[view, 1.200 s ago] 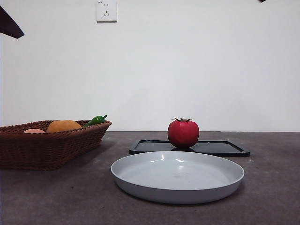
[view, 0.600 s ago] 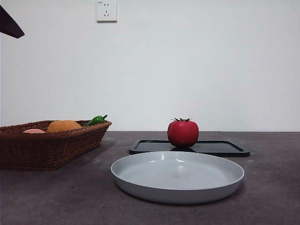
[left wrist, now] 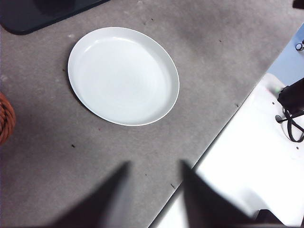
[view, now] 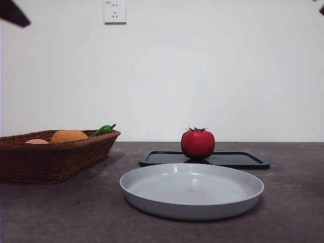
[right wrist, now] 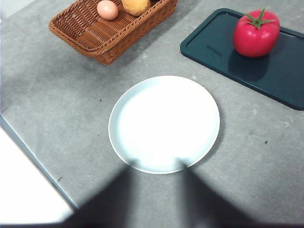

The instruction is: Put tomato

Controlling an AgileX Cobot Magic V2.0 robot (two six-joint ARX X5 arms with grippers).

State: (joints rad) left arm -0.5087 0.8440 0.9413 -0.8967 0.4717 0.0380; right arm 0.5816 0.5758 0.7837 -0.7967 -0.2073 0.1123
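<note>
Front view low and level, wrist views high, looking down, all sharing plate (view: 191,190).

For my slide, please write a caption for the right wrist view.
Tomato on dark tray, white plate below open right gripper.

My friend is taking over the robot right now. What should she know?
Left tool: open, holding nothing, high above the table near the white plate.
Right tool: open, holding nothing, above the near rim of the same plate.
The tomato stands upright on the dark tray, behind the plate. The wicker basket with other produce sits off to one side.
Done: the tomato has been put on the dark tray.
Left: nothing more with the tomato.
</note>
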